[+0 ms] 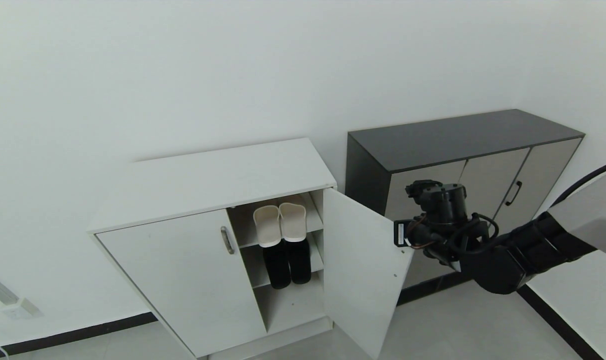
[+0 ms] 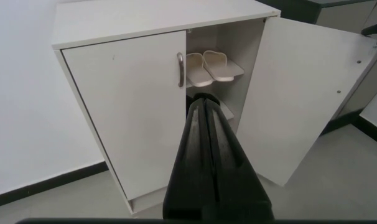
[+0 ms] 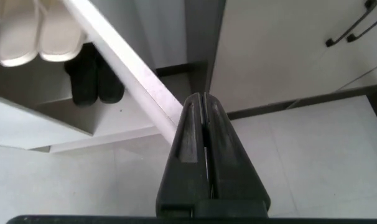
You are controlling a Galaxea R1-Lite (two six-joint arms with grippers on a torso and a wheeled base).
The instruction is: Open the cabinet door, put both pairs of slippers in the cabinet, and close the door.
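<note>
A low white wooden cabinet [image 1: 213,175] is seen standing against a white wall [image 1: 183,75] on a pale grey floor [image 1: 458,325]. Just beside it, on the robot's right, a dark grey cabinet with pale door fronts [image 1: 458,132] is placed. The white cabinet's left-hand door [image 1: 178,280] is shut, and a slim metal bar handle [image 1: 227,240] is fixed upright near its inner edge. The right-hand door [image 1: 358,260] is swung wide open, so that three shelf levels are exposed.

On the upper shelf a pair of cream slippers [image 1: 280,224] is laid side by side, with the ends projecting over the shelf's front edge. On the shelf directly below, a pair of black slippers [image 1: 287,262] is laid the same way, also overhanging the front.

The right pincer [image 1: 400,234] is found at the free outer edge of the open door, in its upper part, well apart from both pairs. In the right wrist view its fingers are pressed together and nothing is gripped; the door's thin edge is seen to run up to the fingertips, though contact cannot be confirmed. The right arm is extended from the robot's right across the front of the dark grey cabinet.

The left pincer [image 2: 204,102] is held in front of the cabinet, aimed at the open compartment below the cream slippers. Its fingers are closed flat against each other and nothing is held.
</note>
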